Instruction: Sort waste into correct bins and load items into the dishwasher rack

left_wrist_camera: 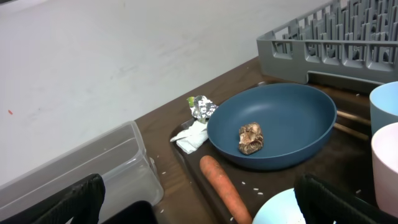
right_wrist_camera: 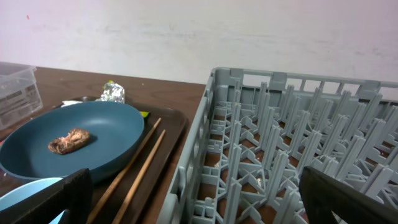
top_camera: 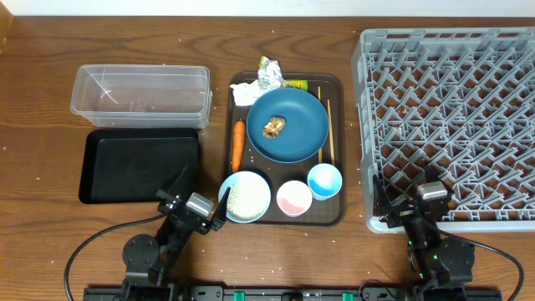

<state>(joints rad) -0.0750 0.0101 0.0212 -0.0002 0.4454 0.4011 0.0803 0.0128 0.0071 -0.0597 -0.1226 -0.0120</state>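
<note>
overhead: dish sat on brown tray, lump inside. carrot at dish's 9 o'clock, foil and napkin at 11, sticks at 3, bowl and cups at 6. tub and black tray at 9, rack at 3. left gripper and right gripper: jaws spread wide, empty.

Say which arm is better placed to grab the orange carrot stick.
Left, likely. The left gripper sits open by the brown tray, near the orange carrot-like stick; the right gripper is at the light-grey plastic rack.
</note>
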